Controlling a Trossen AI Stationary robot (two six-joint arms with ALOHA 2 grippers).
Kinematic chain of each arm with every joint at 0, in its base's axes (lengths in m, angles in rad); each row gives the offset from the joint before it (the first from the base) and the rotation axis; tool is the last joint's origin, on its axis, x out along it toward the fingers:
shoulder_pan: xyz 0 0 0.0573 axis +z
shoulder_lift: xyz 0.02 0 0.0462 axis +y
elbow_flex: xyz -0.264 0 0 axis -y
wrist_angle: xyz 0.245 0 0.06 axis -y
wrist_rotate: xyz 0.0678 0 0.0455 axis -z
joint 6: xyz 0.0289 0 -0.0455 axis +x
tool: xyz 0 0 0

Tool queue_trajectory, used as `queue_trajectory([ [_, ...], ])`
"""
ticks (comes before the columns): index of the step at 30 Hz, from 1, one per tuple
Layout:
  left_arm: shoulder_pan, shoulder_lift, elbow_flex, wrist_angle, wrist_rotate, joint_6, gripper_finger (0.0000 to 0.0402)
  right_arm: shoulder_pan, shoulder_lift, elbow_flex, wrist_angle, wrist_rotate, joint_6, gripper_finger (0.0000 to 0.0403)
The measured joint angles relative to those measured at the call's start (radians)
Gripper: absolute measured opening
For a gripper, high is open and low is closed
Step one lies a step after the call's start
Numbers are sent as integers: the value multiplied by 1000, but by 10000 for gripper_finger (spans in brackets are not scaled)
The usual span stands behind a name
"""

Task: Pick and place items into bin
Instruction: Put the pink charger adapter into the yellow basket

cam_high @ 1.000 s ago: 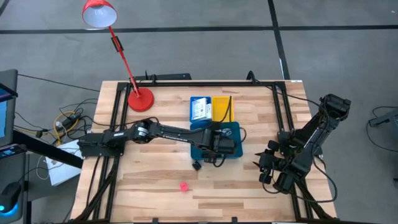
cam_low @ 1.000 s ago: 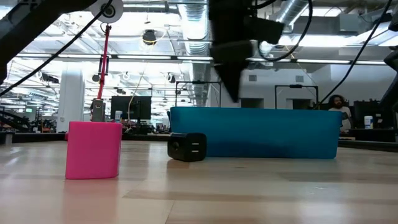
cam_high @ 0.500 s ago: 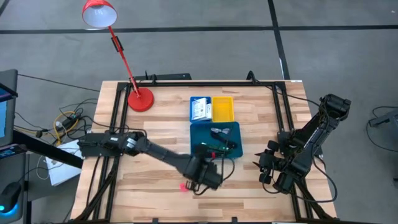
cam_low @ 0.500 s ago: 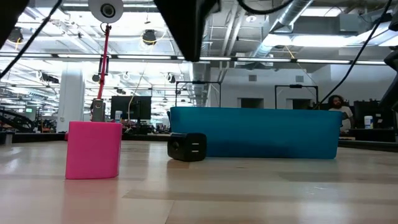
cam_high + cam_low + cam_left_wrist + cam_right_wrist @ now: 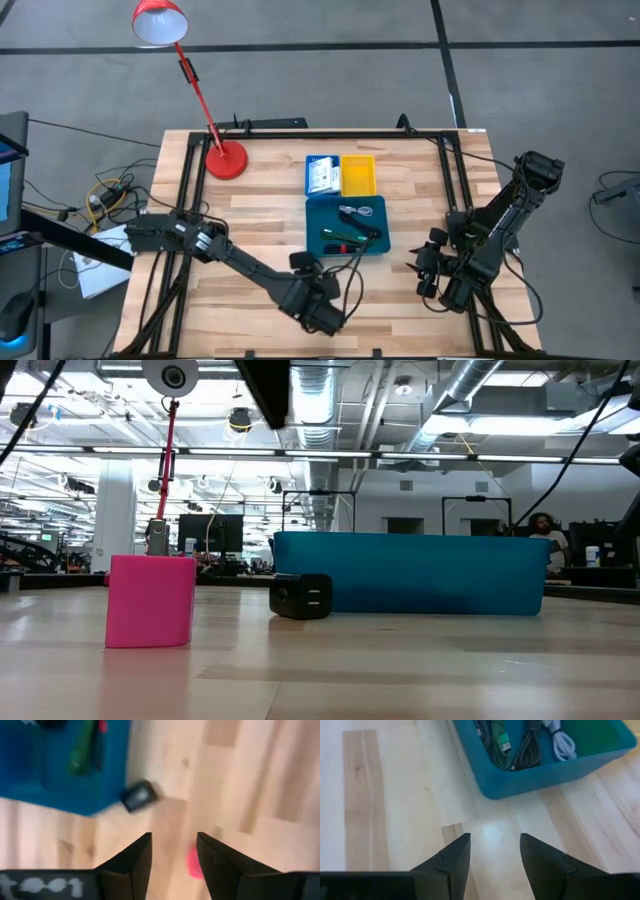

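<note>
My left gripper (image 5: pixel 174 842) is open and hangs above the table near its near edge (image 5: pixel 308 298), pointing down. The tiny pink-red block (image 5: pixel 192 862) (image 5: pixel 150 600) stands on the wood just beside one fingertip, untouched; the arm hides it in the high view. The small black piece (image 5: pixel 139 796) (image 5: pixel 300 596) lies in front of the teal-blue tray (image 5: pixel 346 225). That tray holds a bundled green cable and a thin cable (image 5: pixel 360 212). White packets lie in the small blue tray (image 5: pixel 321 175), next to the yellow tray (image 5: pixel 358 175). My right gripper (image 5: pixel 492 855) waits open at the table's right (image 5: pixel 430 270).
A red desk lamp (image 5: pixel 225 158) stands on the far left corner of the table. Black frame rails (image 5: pixel 185 180) run along the table's left, far and right sides. Bare wood lies between the teal-blue tray and the near edge.
My left arm has swung from above the teal-blue tray toward the table's near edge and now hangs over the pink-red block. The tray's contents, covered by the gripper a second ago, now show. The block and the black piece have stayed where they were.
</note>
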Motion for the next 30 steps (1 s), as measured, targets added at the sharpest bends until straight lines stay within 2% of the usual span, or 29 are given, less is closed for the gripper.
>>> queue_trajectory([
  [9, -53, 2, 0, -9, 74, -183, 196, 0, 0, 0, 32, -10, -73, 167],
  [17, -75, 2, 0, 5, 106, -239, 206, -67, 0, 0, 32, 32, -197, 167],
  [22, -83, 3, 0, 25, 72, -229, 206, -145, 0, 0, 33, 33, -271, 167],
  [30, -94, -28, -1, -36, -79, -209, 206, -219, 0, 0, 42, 33, -334, 167],
])
